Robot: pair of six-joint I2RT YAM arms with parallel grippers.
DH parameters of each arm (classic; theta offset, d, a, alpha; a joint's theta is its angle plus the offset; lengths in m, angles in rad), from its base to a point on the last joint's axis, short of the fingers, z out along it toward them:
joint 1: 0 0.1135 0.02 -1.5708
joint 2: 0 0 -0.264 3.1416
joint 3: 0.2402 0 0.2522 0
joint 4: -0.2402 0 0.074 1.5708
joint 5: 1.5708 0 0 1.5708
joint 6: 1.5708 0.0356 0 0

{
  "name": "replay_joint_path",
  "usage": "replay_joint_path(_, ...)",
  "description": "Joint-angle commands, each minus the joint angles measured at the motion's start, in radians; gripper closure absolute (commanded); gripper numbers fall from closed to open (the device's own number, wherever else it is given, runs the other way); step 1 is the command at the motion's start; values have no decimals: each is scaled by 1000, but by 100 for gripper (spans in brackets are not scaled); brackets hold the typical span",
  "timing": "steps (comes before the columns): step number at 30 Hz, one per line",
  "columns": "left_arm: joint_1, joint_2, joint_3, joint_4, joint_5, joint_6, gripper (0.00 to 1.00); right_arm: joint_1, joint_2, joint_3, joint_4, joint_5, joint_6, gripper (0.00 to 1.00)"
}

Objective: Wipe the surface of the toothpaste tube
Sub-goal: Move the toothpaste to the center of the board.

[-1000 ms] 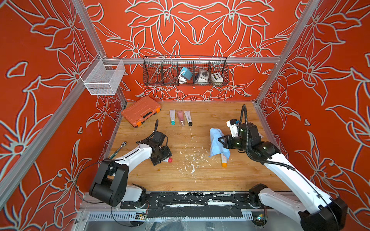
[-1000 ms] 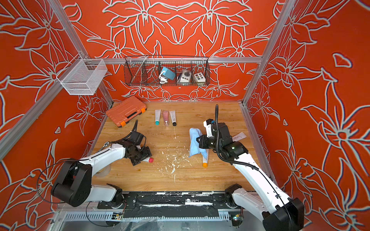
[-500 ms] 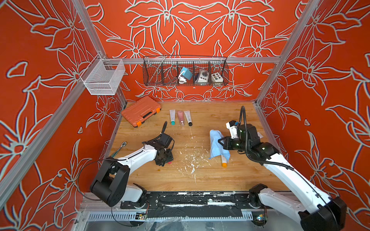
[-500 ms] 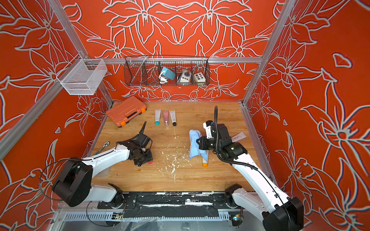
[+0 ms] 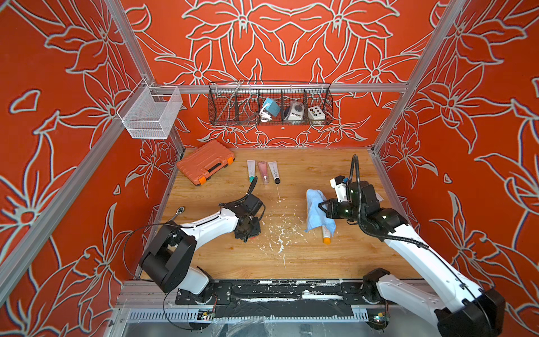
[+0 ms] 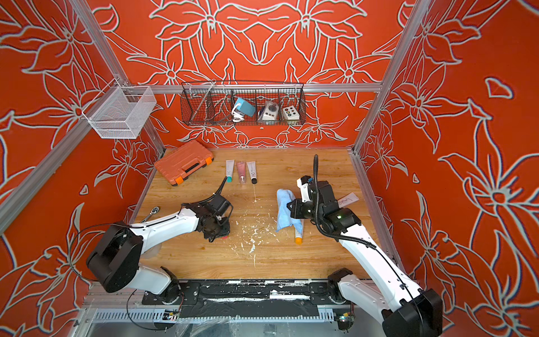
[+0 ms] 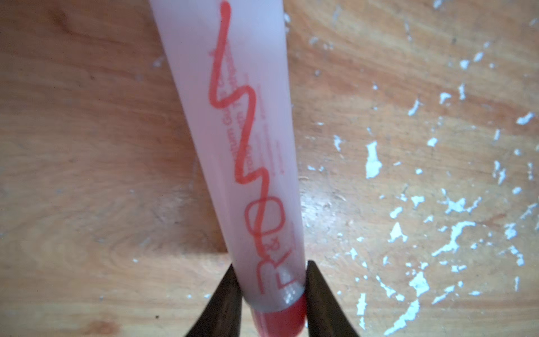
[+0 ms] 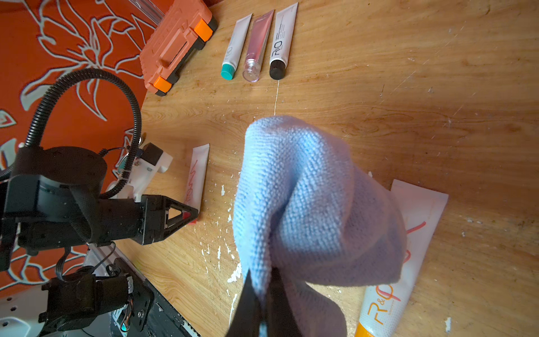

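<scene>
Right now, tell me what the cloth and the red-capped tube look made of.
The blue cloth looks like matte microfibre: fine looped weave shows. The red-capped tube seems soft plastic, frosted satin finish: pale translucent body, glossy cap.

Both top views look down from high up front on the whole table (image 5: pixel 291 262); wrist cams, low & close, share the red-capped tube (image 7: pixel 248 146).

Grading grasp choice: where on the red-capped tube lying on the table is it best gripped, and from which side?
Likely the round shoulder behind the red cap, from above, jaws across its width: the red-capped tube lies flat, narrow and firm there, its tail flattening wide. The left gripper pinches that spot.
</scene>
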Motion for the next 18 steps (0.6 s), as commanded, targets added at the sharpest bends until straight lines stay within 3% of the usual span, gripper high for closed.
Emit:
replay_joint_path(1,-63,19,27,-8,9,-46,68,-13,-20,-16,3,-3,-10,100)
replay_joint_path(8,-165,132,105,40,68,8,77,-27,-14,-19,4,-22,-12,100)
replay_joint_path(18,-204,313,349,-88,13,246,74,-51,-27,-22,-9,-31,-19,100)
